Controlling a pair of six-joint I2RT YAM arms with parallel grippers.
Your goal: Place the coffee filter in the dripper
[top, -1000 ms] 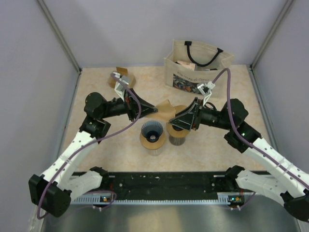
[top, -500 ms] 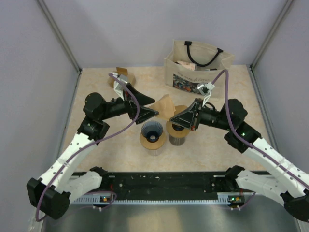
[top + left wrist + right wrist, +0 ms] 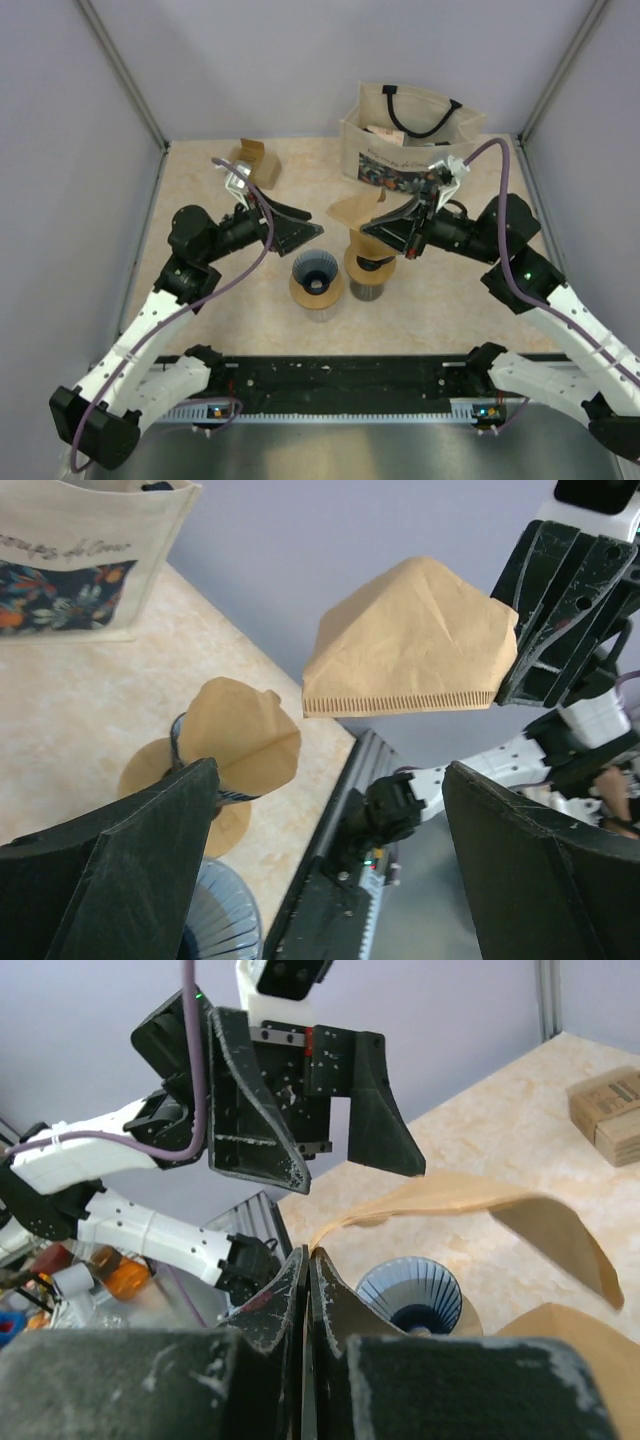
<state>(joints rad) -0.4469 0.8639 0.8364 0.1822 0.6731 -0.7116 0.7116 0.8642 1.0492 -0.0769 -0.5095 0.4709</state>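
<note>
Filter transfer partway: right gripper [image 3: 368,227] clamped on coffee filter [image 3: 410,640] aloft, left gripper [image 3: 312,222] jaws apart, empty; dripper [image 3: 316,272] at worktop [image 3: 450,300] centre unfilled, seating remains

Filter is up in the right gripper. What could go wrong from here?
The right gripper pinches the coffee filter by one edge only; it hangs half-folded and may land crumpled rather than seated.
The empty dripper stands right beside a second dripper already topped with a filter; a small offset could hit the wrong one.
The open left gripper is close and could snag the paper.
</note>
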